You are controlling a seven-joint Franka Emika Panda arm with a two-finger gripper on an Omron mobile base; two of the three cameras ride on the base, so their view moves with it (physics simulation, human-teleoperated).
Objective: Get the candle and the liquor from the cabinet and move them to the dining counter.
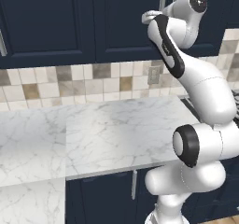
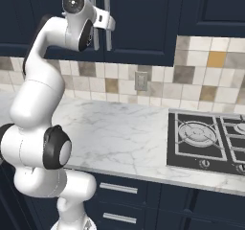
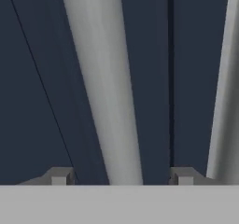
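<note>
Silver bar handle (image 3: 105, 87) fills my close view, hand (image 3: 121, 176) straddling it, fingers apart, not gripping; cabinet (image 1: 56, 22) closed. Next: clamp, pull.

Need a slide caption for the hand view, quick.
Gripper fingertips straddling a silver bar handle on the closed navy cabinet door.

closed cabinet (image 2: 143, 23) doors ahead

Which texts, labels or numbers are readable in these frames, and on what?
None readable.
Cabinet doors and bar handle: plain, no markings.
Wall outlet, stove knobs: no legible print.
Arm housing: no logo visible.
</note>
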